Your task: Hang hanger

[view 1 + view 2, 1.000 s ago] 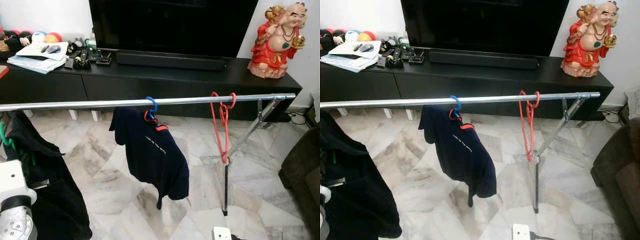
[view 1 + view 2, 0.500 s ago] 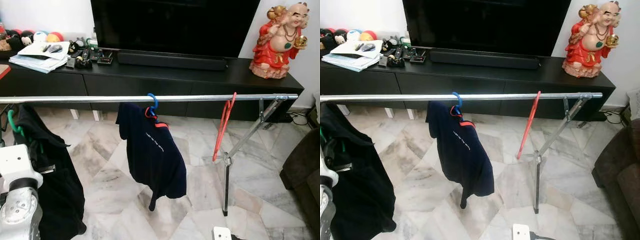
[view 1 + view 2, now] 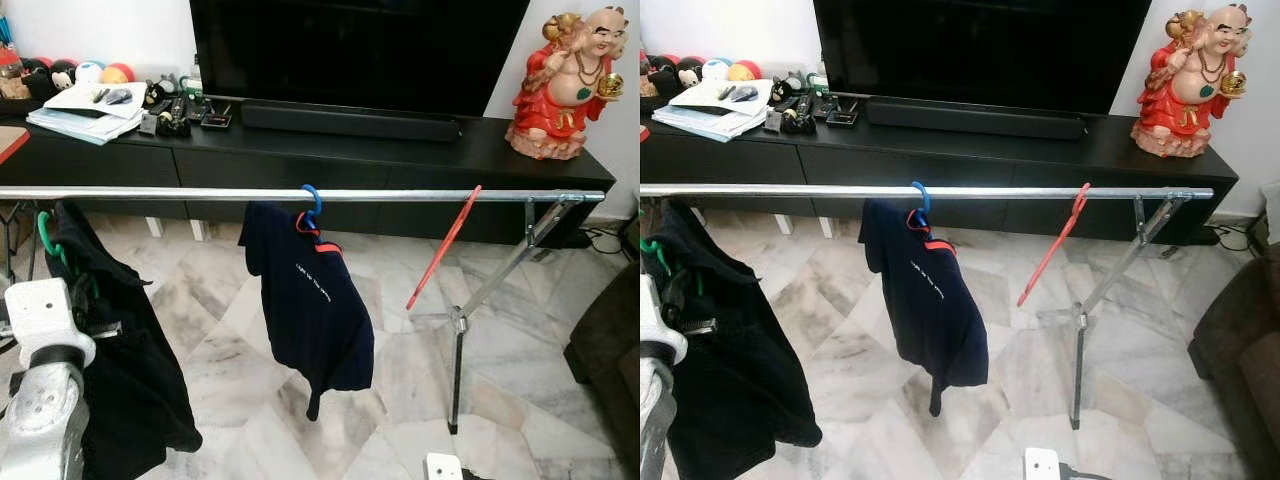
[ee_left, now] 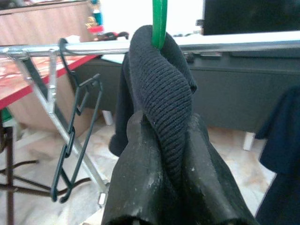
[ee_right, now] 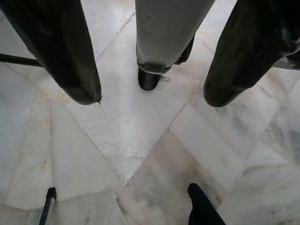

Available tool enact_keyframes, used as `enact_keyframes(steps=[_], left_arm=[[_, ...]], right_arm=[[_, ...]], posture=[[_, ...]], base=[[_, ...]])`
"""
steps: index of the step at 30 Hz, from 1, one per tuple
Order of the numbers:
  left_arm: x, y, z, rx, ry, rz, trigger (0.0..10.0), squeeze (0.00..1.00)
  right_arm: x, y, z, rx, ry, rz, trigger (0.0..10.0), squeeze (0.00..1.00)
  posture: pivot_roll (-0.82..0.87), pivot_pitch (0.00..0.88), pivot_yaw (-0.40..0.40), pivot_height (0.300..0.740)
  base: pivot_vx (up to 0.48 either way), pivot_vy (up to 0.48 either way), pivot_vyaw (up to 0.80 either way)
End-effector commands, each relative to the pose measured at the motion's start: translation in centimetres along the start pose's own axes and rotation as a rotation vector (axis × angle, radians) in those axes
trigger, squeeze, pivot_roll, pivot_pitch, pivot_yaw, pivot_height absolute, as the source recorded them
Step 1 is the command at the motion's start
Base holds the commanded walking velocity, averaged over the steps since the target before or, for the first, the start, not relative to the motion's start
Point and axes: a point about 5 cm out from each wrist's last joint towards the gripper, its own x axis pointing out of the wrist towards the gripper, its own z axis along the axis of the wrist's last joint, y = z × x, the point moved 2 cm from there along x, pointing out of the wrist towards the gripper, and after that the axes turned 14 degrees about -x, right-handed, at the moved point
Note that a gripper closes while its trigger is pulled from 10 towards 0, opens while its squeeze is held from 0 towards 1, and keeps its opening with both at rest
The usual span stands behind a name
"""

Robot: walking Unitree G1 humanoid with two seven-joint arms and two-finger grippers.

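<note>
Left gripper is clamped on the black garment over a green hanger at the rail; right gripper hangs parted above the floor.

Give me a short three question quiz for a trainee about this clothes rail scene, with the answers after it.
1. True or false: the left end effector is shut on the black knitted garment on the green plastic hanger.
2. Multiple choice: the empty red plastic hanger on the long silver metal rail hangs A) straight down, B) tilted out at an angle, C) on the floor.
3. Fill in: the navy short-sleeved shirt hangs from a ____ hook.

Key
1. True; its two fingers press the knit collar in the left wrist view.
2. B.
3. Blue.

The right end effector hangs open above the pale marble floor.
</note>
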Motion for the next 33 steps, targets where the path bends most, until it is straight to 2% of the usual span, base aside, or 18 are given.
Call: enact_keyframes(steps=[1, 3, 5, 9, 12, 20, 28, 33], left_arm=[[-0.5, -1.4, 1.5, 0.009, -0.071, -0.1, 10.0, 0.0], [-1.4, -1.3, 1.0, 0.035, -0.045, -0.139, 10.0, 0.0], [-2.9, -0.6, 0.6, 0.069, -0.01, -0.159, 10.0, 0.0], [-4.0, -0.1, 0.3, 0.076, 0.015, -0.171, 10.0, 0.0], [-5.0, -0.4, -0.1, 0.081, 0.045, -0.215, 10.0, 0.0], [-5.0, -2.7, -2.5, 0.03, 0.123, -0.261, 10.0, 0.0], [-5.2, -2.9, -3.3, -0.004, 0.157, -0.252, 10.0, 0.0], [-5.3, -2.9, -3.3, -0.006, 0.156, -0.246, 10.0, 0.0]], right_arm=[[-0.1, -0.2, -0.4, 0.004, 0.016, -0.005, 10.0, 0.0], [-0.1, -0.2, -0.4, 0.003, 0.016, -0.005, 10.0, 0.0], [-0.1, -0.2, -0.4, 0.001, 0.016, -0.005, 10.0, 0.0], [-0.1, -0.2, -0.4, -0.001, 0.016, -0.005, 10.0, 0.0], [-0.1, -0.3, -0.4, -0.003, 0.016, -0.006, 10.0, 0.0], [-0.1, -0.3, -0.5, 0.016, 0.015, -0.022, 10.0, 0.0], [-0.1, -0.1, -0.8, 0.026, 0.023, -0.026, 10.0, 0.0], [-0.1, 0.0, -0.9, 0.029, 0.025, -0.026, 10.0, 0.0]], posture=[[0.04, 0.089, -0.042, 0.721], [0.04, 0.092, -0.039, 0.721], [0.05, 0.092, -0.037, 0.721], [0.05, 0.09, -0.036, 0.721], [0.05, 0.091, -0.032, 0.721], [0.02, 0.084, -0.012, 0.721], [0.01, 0.076, 0.005, 0.721], [0.01, 0.071, 0.009, 0.721]], base=[[0.0, 0.0, 0.0], [0.0, 0.0, 0.0], [0.0, 0.0, 0.0], [0.0, 0.0, 0.0], [0.0, 0.0, 0.0], [0.0, 0.0, 0.0], [0.0, 0.0, 0.0], [0.0, 0.37, 0.0]])
